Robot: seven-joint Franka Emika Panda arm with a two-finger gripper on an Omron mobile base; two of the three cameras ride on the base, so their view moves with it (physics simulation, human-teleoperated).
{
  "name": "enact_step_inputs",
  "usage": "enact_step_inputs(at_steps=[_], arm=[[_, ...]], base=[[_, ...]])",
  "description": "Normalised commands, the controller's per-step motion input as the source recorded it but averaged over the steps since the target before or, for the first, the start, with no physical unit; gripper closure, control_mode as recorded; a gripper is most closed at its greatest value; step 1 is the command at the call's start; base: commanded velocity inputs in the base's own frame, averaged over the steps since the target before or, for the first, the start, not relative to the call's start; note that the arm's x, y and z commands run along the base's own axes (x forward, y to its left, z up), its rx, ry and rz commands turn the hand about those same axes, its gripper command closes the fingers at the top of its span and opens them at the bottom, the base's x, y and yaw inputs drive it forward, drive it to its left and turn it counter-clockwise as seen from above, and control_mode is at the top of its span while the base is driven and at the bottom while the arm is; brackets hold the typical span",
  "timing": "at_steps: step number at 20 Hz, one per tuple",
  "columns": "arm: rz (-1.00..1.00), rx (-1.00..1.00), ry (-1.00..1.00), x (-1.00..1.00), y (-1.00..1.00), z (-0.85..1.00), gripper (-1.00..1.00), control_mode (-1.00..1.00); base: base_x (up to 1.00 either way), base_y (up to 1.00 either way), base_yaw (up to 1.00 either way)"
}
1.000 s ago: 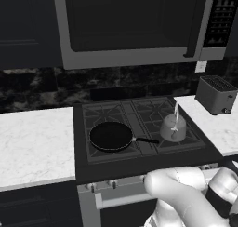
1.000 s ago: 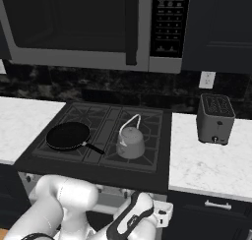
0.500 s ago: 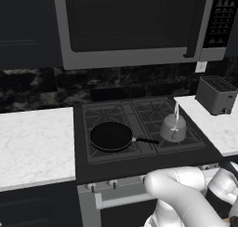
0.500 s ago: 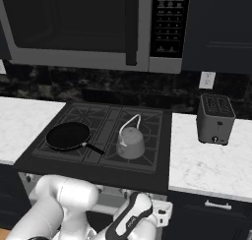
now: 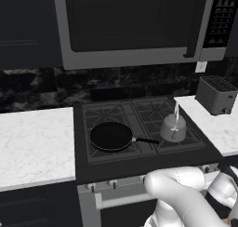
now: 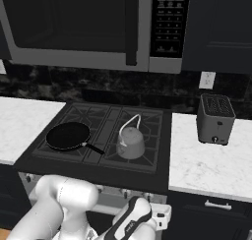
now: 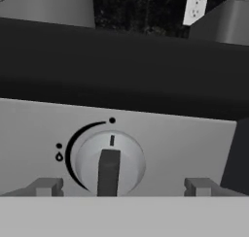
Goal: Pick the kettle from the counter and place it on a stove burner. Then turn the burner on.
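Note:
The dull-grey kettle [image 5: 173,127] [image 6: 130,141] stands upright on the front right stove burner [image 5: 189,139] [image 6: 149,154] of the black cooktop, its wire handle raised. My arm reaches low in front of the stove. In the hand view my gripper [image 7: 124,187] is open, its fingertips [image 7: 46,186] wide apart on either side of a round grey burner knob [image 7: 111,164] and not touching it. The knob's bar stands vertical under a small top mark. The white marble counter [image 5: 32,144] [image 6: 206,160] flanks the stove.
A black frying pan [image 5: 110,136] [image 6: 67,135] sits on the front left burner, handle pointing toward the kettle. A boxy grey toaster [image 5: 216,95] [image 6: 215,117] stands on the right counter. A microwave [image 5: 130,26] hangs above the cooktop.
The kettle and pan have stayed put. The hand low at the stove front has shifted only slightly.

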Motion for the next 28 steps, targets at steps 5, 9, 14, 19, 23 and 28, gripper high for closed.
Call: enact_step_inputs(at_steps=[5, 9, 14, 19, 23, 28], arm=[[0.00, 0.00, 0.00, 0.00, 0.00, 0.00, -1.00, -1.00], [0.00, 0.00, 0.00, 0.00, 0.00, 0.00, 1.00, -1.00], [0.00, 0.00, 0.00, 0.01, 0.00, 0.00, 1.00, -1.00], [0.01, -0.01, -0.06, 0.05, 0.00, 0.00, 1.00, -1.00], [0.16, -0.17, -0.30, 0.01, 0.01, 0.00, 1.00, -1.00], [0.25, -0.25, -0.36, 0.01, 0.01, 0.00, 1.00, -1.00]], base=[[0.00, 0.00, 0.00], [0.00, 0.00, 0.00], [0.00, 0.00, 0.00], [0.00, 0.00, 0.00], [0.00, 0.00, 0.00], [0.00, 0.00, 0.00]])
